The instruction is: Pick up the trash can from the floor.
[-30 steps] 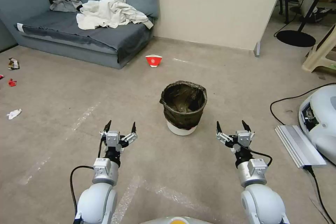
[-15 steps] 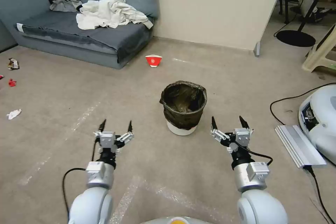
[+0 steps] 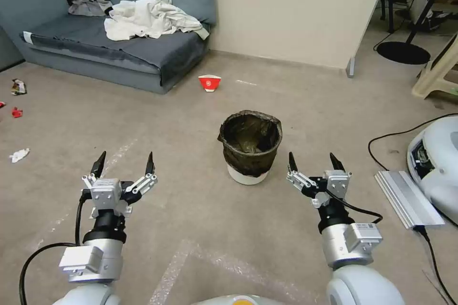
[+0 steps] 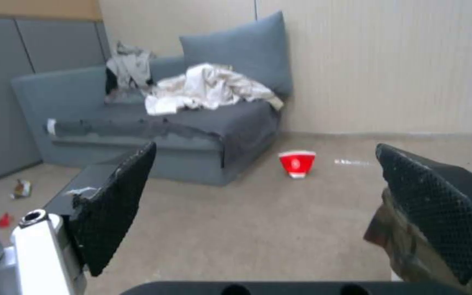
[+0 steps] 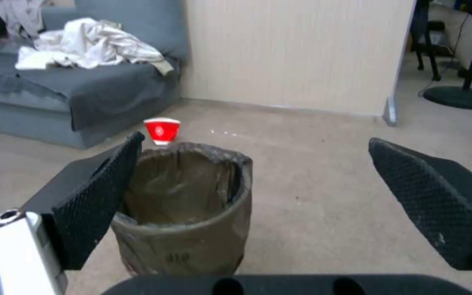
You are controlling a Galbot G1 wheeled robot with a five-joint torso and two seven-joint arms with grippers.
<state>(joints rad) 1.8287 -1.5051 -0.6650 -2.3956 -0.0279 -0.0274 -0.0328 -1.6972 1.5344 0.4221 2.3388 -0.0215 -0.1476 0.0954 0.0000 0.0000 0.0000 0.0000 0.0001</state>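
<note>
Swung outward, left gripper [image 3: 124, 164] sits well left of trash can [image 3: 250, 145].

The floor [image 3: 296, 105] is stretching out beige-grey, carrying faint pale tape marks on the near left. The trash can [image 3: 250, 145] is standing upright on it near the middle. Farther off, a red-and-white bowl [image 3: 209, 82] is sitting just beside the sofa [image 3: 119, 55], which is resting on the floor at the far left. Scraps of litter [image 3: 19, 155] are lying at the left edge, well apart from the can. On the right, a grey slab [image 3: 408, 198] is lying flat beside a white machine [image 3: 436, 162], with a black cable [image 3: 396, 134] trailing across the floor. A black round stand base [image 3: 403, 51] is sitting at the far right.
</note>
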